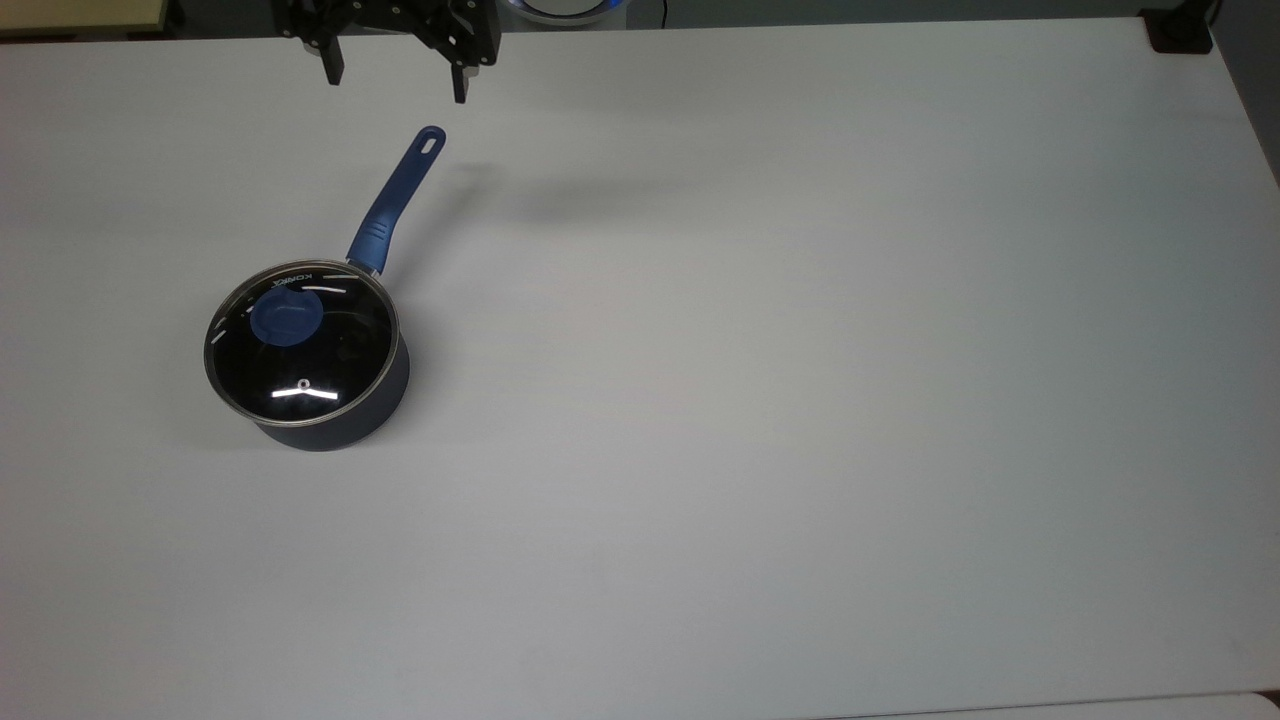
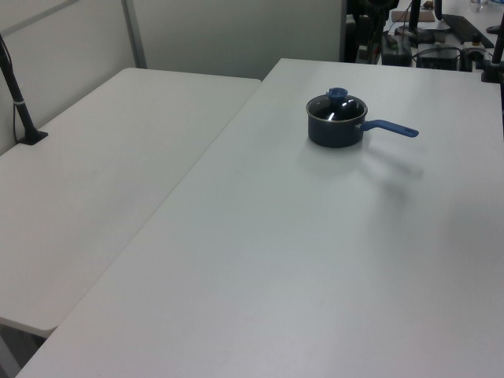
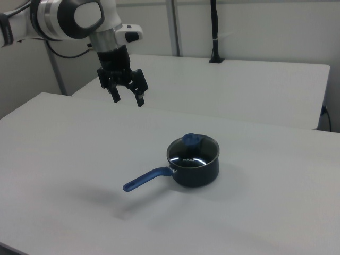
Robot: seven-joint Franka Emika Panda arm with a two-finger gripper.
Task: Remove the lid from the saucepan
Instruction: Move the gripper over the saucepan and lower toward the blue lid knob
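Nearest in the right view, the long blue handle (image 3: 147,178) of the saucepan (image 3: 194,167) reaches toward the right view's lower left, lying free above the white table (image 3: 255,212), so nothing crowds the pot from that side. Just behind it the pot sits flat on the tabletop, and the lid (image 3: 193,151) rests level on its rim, closing it fully (the task has not begun, judging by that seating). Its blue knob (image 3: 190,139) stands at the centre of the glass, the obvious place to take hold, since the rim lies flush with the pan. In the top view the knob (image 1: 286,315) shows clear of any obstruction. Farther back and well above the table hangs the gripper (image 3: 127,97), pointed downward with its two fingers spread apart and nothing between them. It is well apart from the pan, up and toward the right view's left, a stance that suits a descent onto the knob.
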